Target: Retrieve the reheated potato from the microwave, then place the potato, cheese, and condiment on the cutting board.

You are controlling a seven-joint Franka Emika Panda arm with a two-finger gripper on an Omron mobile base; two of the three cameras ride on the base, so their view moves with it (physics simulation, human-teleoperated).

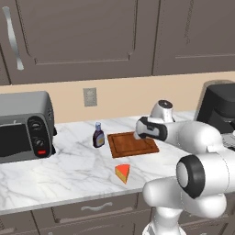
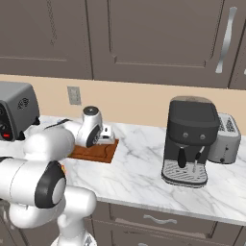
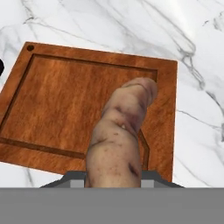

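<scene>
Wooden cutting board (image 3: pixel 65 109) lies bare under the hand; the gripper (image 3: pixel 113 177) pinches the potato (image 3: pixel 120 135) just above the board's right part, so retrieval looks done and setting it down is next; the condiment (image 1: pixel 98 135) stands beside the board's left edge, the cheese (image 1: pixel 122 173) in front on the counter (image 1: pixel 59 170); both remain to be moved

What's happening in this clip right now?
The robot's pincer is shut on a potato and holds it over the cutting board on the marble counter. The sauce bottle stands beside the board's left edge, and the cheese wedge lies on the counter in front; neither is on the board.
</scene>
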